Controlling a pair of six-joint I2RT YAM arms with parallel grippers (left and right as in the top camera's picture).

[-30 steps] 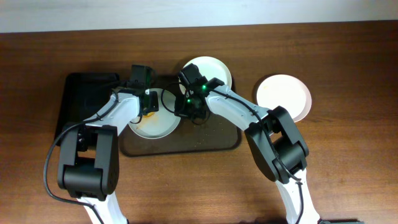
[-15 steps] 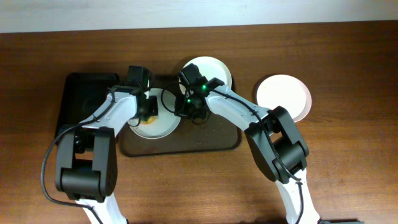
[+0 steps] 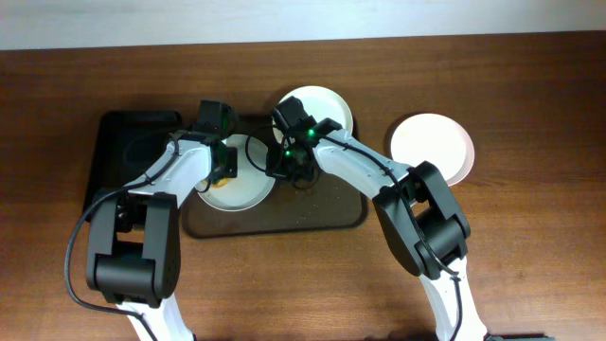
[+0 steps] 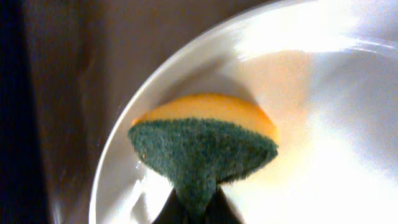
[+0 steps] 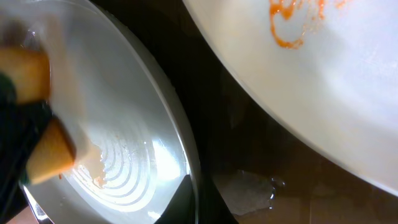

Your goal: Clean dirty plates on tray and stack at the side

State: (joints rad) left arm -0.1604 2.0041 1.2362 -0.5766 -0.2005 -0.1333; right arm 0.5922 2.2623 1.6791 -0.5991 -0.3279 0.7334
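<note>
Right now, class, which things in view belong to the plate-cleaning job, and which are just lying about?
Job in hand: plate being scrubbed, smeared plate, plate at the side, brown tray, sponge in the left gripper, right gripper on the scrubbed plate's rim.
Lying about: black tray, left of the brown tray.

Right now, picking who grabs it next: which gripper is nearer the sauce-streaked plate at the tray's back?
Right. The right gripper sits just in front of the streaked plate; the left gripper is farther left, pressing a sponge into the other tray plate.
</note>
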